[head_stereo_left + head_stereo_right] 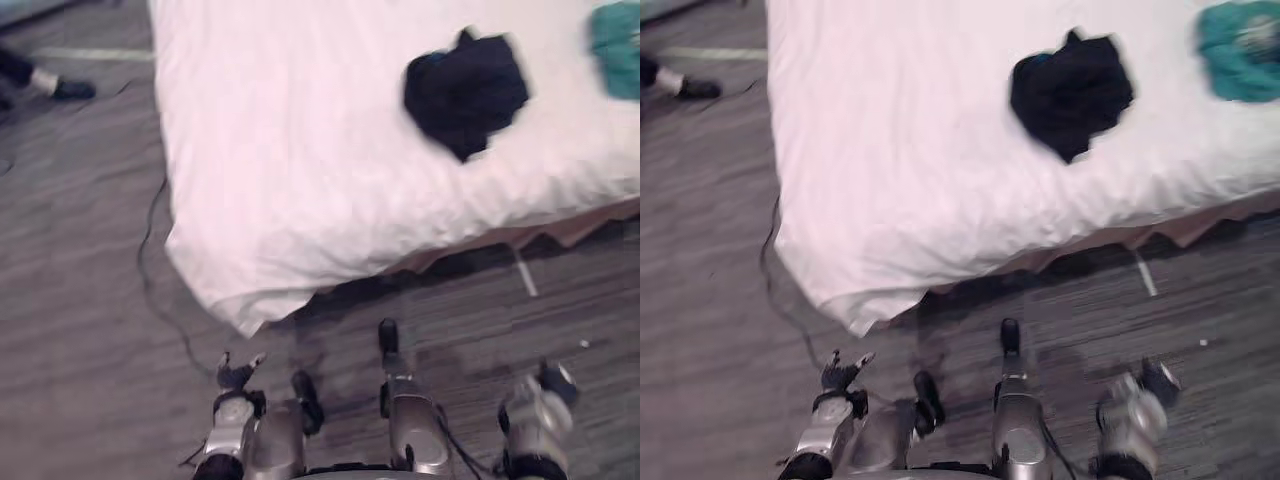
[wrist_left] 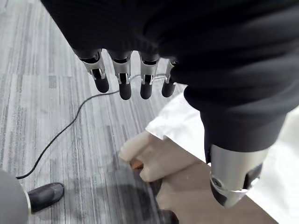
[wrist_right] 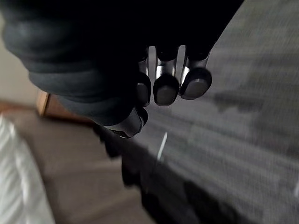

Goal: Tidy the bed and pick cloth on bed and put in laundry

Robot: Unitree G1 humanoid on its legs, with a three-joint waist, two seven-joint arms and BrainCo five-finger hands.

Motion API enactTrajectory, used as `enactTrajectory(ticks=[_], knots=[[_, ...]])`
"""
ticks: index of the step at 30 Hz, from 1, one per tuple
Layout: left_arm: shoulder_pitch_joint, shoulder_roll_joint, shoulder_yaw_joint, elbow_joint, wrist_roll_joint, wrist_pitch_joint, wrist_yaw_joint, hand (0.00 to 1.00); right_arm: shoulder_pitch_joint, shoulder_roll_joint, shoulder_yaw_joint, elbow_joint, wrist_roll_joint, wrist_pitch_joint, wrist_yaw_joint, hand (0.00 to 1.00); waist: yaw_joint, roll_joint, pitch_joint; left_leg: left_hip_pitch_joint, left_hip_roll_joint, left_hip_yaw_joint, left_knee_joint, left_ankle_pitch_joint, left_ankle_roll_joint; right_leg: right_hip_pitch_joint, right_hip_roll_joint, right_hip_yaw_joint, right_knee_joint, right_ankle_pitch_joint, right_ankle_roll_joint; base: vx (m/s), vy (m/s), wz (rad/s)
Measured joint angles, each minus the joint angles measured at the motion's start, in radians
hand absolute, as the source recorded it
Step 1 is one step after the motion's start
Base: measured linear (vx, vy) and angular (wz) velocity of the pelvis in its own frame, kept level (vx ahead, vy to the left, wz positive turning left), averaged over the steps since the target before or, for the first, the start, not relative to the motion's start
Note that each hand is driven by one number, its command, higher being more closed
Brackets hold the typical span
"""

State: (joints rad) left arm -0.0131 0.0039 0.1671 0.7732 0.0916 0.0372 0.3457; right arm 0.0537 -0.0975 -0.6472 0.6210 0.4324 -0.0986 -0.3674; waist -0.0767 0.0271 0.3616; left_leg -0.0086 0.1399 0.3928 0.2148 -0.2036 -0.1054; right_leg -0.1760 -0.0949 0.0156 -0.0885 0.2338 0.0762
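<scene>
A dark navy cloth (image 1: 466, 90) lies crumpled on the white bed (image 1: 290, 160), toward its right side. A teal cloth (image 1: 1240, 50) sits further right on the same sheet. My left hand (image 1: 236, 384) hangs low over the floor, short of the bed's near corner (image 1: 245, 315), with its fingers (image 2: 122, 79) straight and nothing in them. My right hand (image 1: 540, 402) hangs at the lower right, over the floor in front of the bed's long edge. Its fingers (image 3: 166, 86) are curled in close to the thumb (image 3: 131, 122) and hold nothing.
Grey striped carpet (image 1: 80, 300) runs along the bed's left side and front. A beige bed base (image 2: 163, 161) shows under the sheet's corner. A person's dark shoe (image 1: 70, 89) rests on the floor at the far left. A white tape mark (image 1: 526, 276) lies by the bed's front edge.
</scene>
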Motion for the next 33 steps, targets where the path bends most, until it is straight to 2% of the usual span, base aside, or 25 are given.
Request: enactTrajectory(ticks=[2,4,7,11,12,13,14,15,16,17,18,19,20,21,22,23,24,25,26,27,28,29,30,32,33], knots=[[0.003,0.000,0.000,0.027,0.003,0.001,-0.018,0.00,0.045,0.001,-0.001,0.030,-0.036,0.010,0.016,0.00,0.001,-0.005,-0.055,0.049,0.000,0.028,-0.029,-0.003,-0.006,0.024,0.014,0.022,-0.009,0.000,-0.003,0.13,0.029,-0.40],[0.004,0.000,0.000,0.055,0.027,0.002,-0.044,0.00,0.064,0.004,0.017,0.099,-0.106,0.042,0.073,0.00,-0.002,-0.009,-0.101,0.117,0.000,0.052,-0.059,-0.004,-0.008,0.065,0.027,0.038,-0.009,-0.008,-0.003,0.10,0.042,-0.33],[0.009,0.004,-0.004,0.088,0.062,0.003,-0.073,0.00,0.064,0.016,0.065,0.173,-0.181,0.071,0.123,0.00,-0.008,-0.012,-0.133,0.154,-0.002,0.078,-0.076,-0.007,-0.012,0.081,0.035,0.060,-0.008,-0.011,-0.001,0.02,0.021,-0.25],[0.011,0.018,-0.028,0.156,0.124,0.019,-0.124,0.00,0.072,0.034,0.067,0.248,-0.258,0.109,0.168,0.00,-0.028,-0.011,-0.134,0.180,-0.004,0.125,-0.068,-0.027,-0.013,0.073,0.042,0.087,0.030,-0.034,-0.005,-0.05,0.014,-0.32],[0.010,0.021,-0.055,0.178,0.146,0.025,-0.138,0.00,0.074,0.036,0.065,0.271,-0.270,0.116,0.177,0.00,-0.030,-0.006,-0.136,0.184,0.004,0.163,-0.071,-0.028,-0.012,0.049,0.028,-0.008,0.044,-0.070,-0.045,-0.06,0.002,-0.75],[0.008,0.018,-0.074,0.190,0.165,0.029,-0.155,0.00,0.067,0.036,0.061,0.281,-0.288,0.125,0.179,0.00,-0.030,0.014,-0.137,0.183,0.023,0.211,-0.076,-0.026,-0.013,0.024,-0.003,-0.210,0.089,-0.110,-0.105,-0.03,0.008,-0.95],[0.007,0.017,-0.094,0.193,0.173,0.033,-0.165,0.00,0.061,0.038,0.062,0.288,-0.294,0.127,0.183,0.00,-0.030,0.023,-0.138,0.185,0.034,0.243,-0.076,-0.026,-0.014,0.006,-0.025,-0.337,0.124,-0.133,-0.138,0.08,0.030,-1.18],[-0.011,0.021,-0.124,0.214,0.189,0.034,-0.173,0.00,0.053,0.039,0.066,0.310,-0.310,0.127,0.195,0.00,-0.033,0.025,-0.141,0.198,0.040,0.280,-0.078,-0.023,-0.020,-0.012,-0.074,-0.523,0.182,-0.160,-0.163,0.11,0.029,-0.98],[-0.024,0.024,-0.136,0.224,0.199,0.037,-0.177,0.00,0.048,0.041,0.067,0.326,-0.316,0.127,0.196,0.00,-0.037,0.026,-0.143,0.200,0.042,0.302,-0.076,-0.021,-0.023,-0.015,-0.102,-0.624,0.216,-0.174,-0.167,0.19,0.006,-1.17],[-0.052,0.026,-0.151,0.238,0.211,0.038,-0.192,0.00,0.037,0.045,0.067,0.360,-0.326,0.127,0.196,0.00,-0.047,0.030,-0.148,0.206,0.054,0.346,-0.066,-0.018,-0.030,-0.008,-0.155,-0.841,0.298,-0.203,-0.217,0.17,-0.014,-1.33],[-0.064,0.026,-0.165,0.240,0.225,0.037,-0.194,0.00,0.030,0.049,0.069,0.383,-0.329,0.127,0.196,0.00,-0.043,0.031,-0.148,0.231,0.060,0.386,-0.063,-0.013,-0.038,0.005,-0.170,-0.969,0.342,-0.214,-0.242,0.23,-0.071,-1.52],[-0.068,0.024,-0.168,0.241,0.232,0.037,-0.194,0.00,0.024,0.050,0.073,0.395,-0.330,0.127,0.196,0.00,-0.043,0.031,-0.148,0.249,0.066,0.413,-0.059,-0.008,-0.050,0.005,-0.165,-1.018,0.361,-0.233,-0.264,0.22,-0.105,-1.84],[-0.076,0.017,-0.180,0.244,0.237,0.035,-0.199,0.00,0.023,0.047,0.082,0.400,-0.345,0.127,0.196,0.00,-0.045,0.037,-0.149,0.288,0.067,0.470,-0.058,-0.003,-0.059,0.005,-0.150,-1.018,0.383,-0.271,-0.260,0.21,-0.120,-1.75],[-0.095,0.012,-0.201,0.253,0.238,0.031,-0.208,0.00,0.023,0.044,0.090,0.400,-0.358,0.127,0.196,0.00,-0.051,0.047,-0.152,0.325,0.070,0.510,-0.058,-0.001,-0.060,-0.002,-0.122,-0.955,0.393,-0.290,-0.232,0.20,-0.099,-1.74],[-0.103,0.008,-0.209,0.255,0.239,0.026,-0.214,0.00,0.023,0.043,0.096,0.400,-0.365,0.127,0.196,0.00,-0.050,0.050,-0.153,0.348,0.072,0.534,-0.052,0.005,-0.068,-0.007,-0.105,-0.920,0.396,-0.300,-0.224,0.22,-0.102,-1.84],[-0.120,-0.011,-0.207,0.263,0.249,0.020,-0.217,0.00,0.023,0.049,0.118,0.393,-0.370,0.126,0.199,0.00,-0.049,0.046,-0.157,0.378,0.095,0.580,0.036,0.016,-0.079,-0.014,-0.056,-0.843,0.399,-0.325,-0.215,0.29,-0.150,-2.13],[-0.123,-0.014,-0.205,0.261,0.255,0.016,-0.217,0.00,0.022,0.052,0.142,0.392,-0.380,0.126,0.200,0.00,-0.039,0.038,-0.165,0.362,0.150,0.587,0.212,0.030,-0.060,-0.022,-0.026,-0.777,0.394,-0.338,-0.202,0.28,-0.156,-2.88],[-0.116,-0.009,-0.204,0.260,0.255,0.012,-0.214,0.00,0.018,0.053,0.194,0.391,-0.400,0.125,0.202,0.00,-0.016,0.032,-0.170,0.292,0.241,0.519,0.487,0.105,0.052,-0.016,0.026,-0.676,0.342,-0.336,-0.200,0.23,-0.110,-2.51],[-0.110,-0.009,-0.201,0.258,0.255,0.008,-0.212,0.00,0.010,0.056,0.221,0.393,-0.407,0.125,0.203,0.00,-0.010,0.026,-0.167,0.244,0.257,0.457,0.585,0.088,0.080,-0.012,0.048,-0.632,0.314,-0.329,-0.191,0.19,-0.054,-2.46],[-0.106,-0.010,-0.194,0.257,0.252,0.003,-0.210,0.00,-0.009,0.043,0.265,0.402,-0.414,0.125,0.208,0.00,-0.006,0.028,-0.160,0.143,0.236,0.304,0.697,0.029,0.091,0.001,0.085,-0.558,0.272,-0.320,-0.187,0.14,-0.028,-2.27],[-0.095,-0.014,-0.194,0.255,0.244,-0.001,-0.208,0.00,-0.030,0.034,0.294,0.422,-0.426,0.125,0.213,0.00,0.008,0.020,-0.148,0.058,0.175,0.145,0.741,-0.029,0.067,0.035,0.116,-0.483,0.230,-0.315,-0.180,0.17,-0.009,-2.25],[-0.082,-0.018,-0.194,0.249,0.230,-0.002,-0.204,0.00,-0.033,0.032,0.302,0.430,-0.434,0.125,0.215,0.00,0.020,0.014,-0.144,0.030,0.148,0.077,0.734,-0.049,0.063,0.061,0.129,-0.448,0.210,-0.301,-0.159,0.16,0.048,-2.65],[-0.052,-0.024,-0.194,0.230,0.197,-0.007,-0.184,0.00,-0.027,0.037,0.305,0.435,-0.444,0.125,0.216,0.00,0.047,-0.004,-0.133,-0.002,0.119,-0.012,0.664,-0.053,0.063,0.125,0.140,-0.411,0.179,-0.252,-0.150,0.16,0.097,-2.25],[-0.034,-0.028,-0.195,0.228,0.165,-0.014,-0.167,0.00,-0.018,0.041,0.303,0.429,-0.452,0.124,0.216,0.00,0.048,-0.008,-0.130,-0.055,0.121,-0.104,0.511,-0.051,0.061,0.160,0.168,-0.341,0.151,-0.247,-0.163,0.11,0.113,-1.73],[-0.039,-0.029,-0.190,0.225,0.154,-0.020,-0.162,0.00,-0.001,0.040,0.303,0.420,-0.458,0.122,0.216,0.00,0.051,-0.011,-0.131,-0.101,0.108,-0.162,0.336,-0.038,0.048,0.162,0.171,-0.297,0.140,-0.243,-0.157,0.11,0.146,-1.46]])
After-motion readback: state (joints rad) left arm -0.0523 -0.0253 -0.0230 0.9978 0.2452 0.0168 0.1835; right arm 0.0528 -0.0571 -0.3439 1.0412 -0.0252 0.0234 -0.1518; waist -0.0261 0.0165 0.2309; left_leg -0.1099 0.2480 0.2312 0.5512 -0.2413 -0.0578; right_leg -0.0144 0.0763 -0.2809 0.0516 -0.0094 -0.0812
